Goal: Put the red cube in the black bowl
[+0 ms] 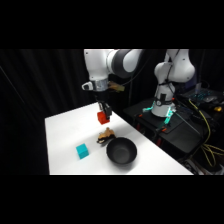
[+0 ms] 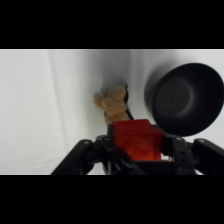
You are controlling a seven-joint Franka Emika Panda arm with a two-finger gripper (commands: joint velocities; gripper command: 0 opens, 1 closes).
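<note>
Nearest item: black bowl (image 1: 121, 152) sits at the front of the white worktop (image 1: 62, 130), right way up and with nothing in it.
Beside it: teal cube (image 1: 82, 151) lies to the bowl's left in the side view, apart from it; a small tan lumpy object (image 1: 106, 135) rests just behind the bowl's rim.
Hand: the hand (image 1: 103, 116) hangs in the air above the worktop, closed on the red cube (image 1: 103, 118); in the wrist view the red cube (image 2: 136, 141) fills the gap between the 2 fingers (image 2: 172, 150), gripped on opposite faces.
Cube position: lifted clear of the worktop, above the tan object and behind the bowl, not yet over the bowl's opening.
Step in hand: I judge this to be the carry toward the bowl, with the release yet to come.
Doing it well: keep the height while travelling so the cube passes over the tan object and the near rim; centre over the bowl's floor (image 2: 182, 100), lower a little, then part the fingers so the cube drops short and does not bounce out.
Risk: letting go early would land the cube on the tan object or the rim.
Hidden: the hand is partly cut off at the wrist view's bottom edge; the cube's underside is unseen; what the tan object actually is cannot be made out.
</note>
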